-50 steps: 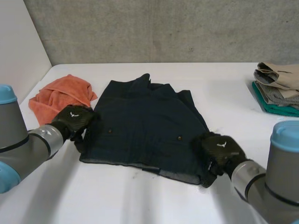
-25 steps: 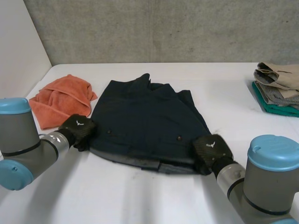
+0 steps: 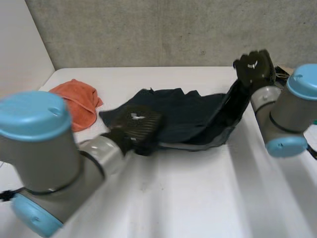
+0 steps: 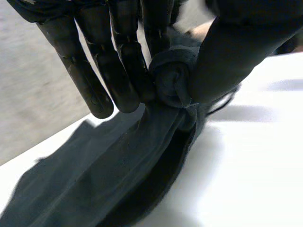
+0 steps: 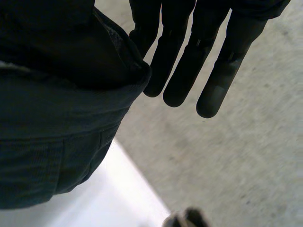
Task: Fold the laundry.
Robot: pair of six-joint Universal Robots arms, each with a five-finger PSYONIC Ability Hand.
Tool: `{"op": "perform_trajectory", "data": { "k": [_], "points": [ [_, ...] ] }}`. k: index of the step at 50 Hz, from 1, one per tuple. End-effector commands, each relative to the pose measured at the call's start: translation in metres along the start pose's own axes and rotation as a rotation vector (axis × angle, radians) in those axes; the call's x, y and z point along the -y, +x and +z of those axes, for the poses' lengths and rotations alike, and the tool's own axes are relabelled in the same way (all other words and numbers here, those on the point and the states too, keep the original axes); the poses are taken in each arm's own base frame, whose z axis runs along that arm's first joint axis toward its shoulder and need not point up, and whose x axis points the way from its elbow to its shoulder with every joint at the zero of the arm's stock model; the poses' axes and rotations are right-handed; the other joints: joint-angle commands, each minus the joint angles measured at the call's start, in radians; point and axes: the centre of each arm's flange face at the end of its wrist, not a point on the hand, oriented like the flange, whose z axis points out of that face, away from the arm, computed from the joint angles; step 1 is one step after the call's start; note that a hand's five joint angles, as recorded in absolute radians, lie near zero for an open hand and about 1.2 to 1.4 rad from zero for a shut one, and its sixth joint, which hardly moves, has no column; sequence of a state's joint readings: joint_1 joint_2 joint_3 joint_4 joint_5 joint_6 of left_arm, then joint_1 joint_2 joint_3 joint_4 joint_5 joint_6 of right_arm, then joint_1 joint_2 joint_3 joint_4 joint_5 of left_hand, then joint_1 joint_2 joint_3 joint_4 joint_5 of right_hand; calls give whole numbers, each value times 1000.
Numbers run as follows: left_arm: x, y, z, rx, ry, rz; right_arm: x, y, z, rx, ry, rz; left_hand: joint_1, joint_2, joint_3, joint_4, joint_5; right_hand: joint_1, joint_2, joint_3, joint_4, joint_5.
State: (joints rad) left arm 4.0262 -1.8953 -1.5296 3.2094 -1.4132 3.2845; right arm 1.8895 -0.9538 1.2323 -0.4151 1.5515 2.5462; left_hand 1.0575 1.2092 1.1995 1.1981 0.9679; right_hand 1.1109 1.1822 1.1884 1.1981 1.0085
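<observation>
Dark navy fabric garment (image 3: 188,111), partly lifted off white bench (image 3: 198,198): 1 corner raised high, opp. one bunched low, rest lying just beside crumpled orange towel (image 3: 74,100).

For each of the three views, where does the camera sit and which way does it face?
Head view: behind and between the arms, facing down at the table; both arms, left hand and right hand show.
Left wrist view: on the left wrist, facing along the palm; its fingers pinch the dark garment.
Right wrist view: on the right wrist, facing the wall past its straight fingers.
All three share the dark garment.
</observation>
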Motion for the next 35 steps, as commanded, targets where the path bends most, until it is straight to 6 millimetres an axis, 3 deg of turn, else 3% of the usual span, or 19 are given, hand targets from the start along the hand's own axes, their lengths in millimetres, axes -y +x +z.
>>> {"op": "perform_trajectory", "data": {
  "k": [1,6,7,8,10,12,15,17,18,22,26,29,30,35],
  "points": [
    [-9,87,30,-142,17,-13,-14,-11,39,-33,136,-6,339,187,197,198,254,285,214,208,198,213],
    [-29,116,51,-172,13,-21,-55,-17,53,-47,99,-13,339,187,197,198,254,285,214,208,198,213],
    [-32,118,52,-179,12,-26,-60,-17,54,-50,86,-13,261,109,119,120,176,199,128,122,112,127],
    [-33,121,53,-184,14,-32,-68,-17,54,-51,65,-10,48,-104,-94,-93,-37,-235,-306,-312,-322,-307],
    [-34,122,53,-188,12,-44,-72,-16,52,-57,44,-9,-494,-646,-636,-635,-579,-590,-661,-667,-677,-662],
    [-32,121,52,-187,12,-41,-72,-12,47,-64,3,-6,-728,-880,-870,-869,-813,-854,-925,-932,-941,-926],
    [-22,114,45,-176,23,-38,-59,5,37,-79,-49,4,-832,-984,-974,-973,-917,-936,-1008,-1014,-1024,-1009],
    [-9,100,40,-146,42,-42,-49,16,30,-75,-69,3,-829,-981,-971,-970,-914,-936,-1008,-1014,-1024,-1009],
    [1,78,38,-99,57,-50,-43,20,26,-71,-79,3,-829,-981,-971,-970,-914,-936,-1008,-1014,-1024,-1009],
    [15,34,26,-10,71,-59,-16,33,0,-21,-145,-1,-803,-955,-945,-944,-888,-936,-1008,-1014,-1024,-1009],
    [25,20,11,-22,93,-54,-5,40,-30,47,-257,15,-803,-955,-945,-944,-888,-936,-1008,-1014,-1024,-1009],
    [23,-2,10,18,81,-53,-6,31,-58,133,-373,27,-806,-957,-948,-946,-891,-936,-1008,-1014,-1024,-1009],
    [16,-23,10,63,59,-47,-7,31,-65,148,-400,32,-800,-952,-942,-941,-885,-936,-1008,-1014,-1024,-1009],
    [-11,-60,12,137,-32,39,-5,25,-115,204,-511,117,-779,-931,-921,-920,-864,-906,-977,-983,-993,-978]
  ]
}}
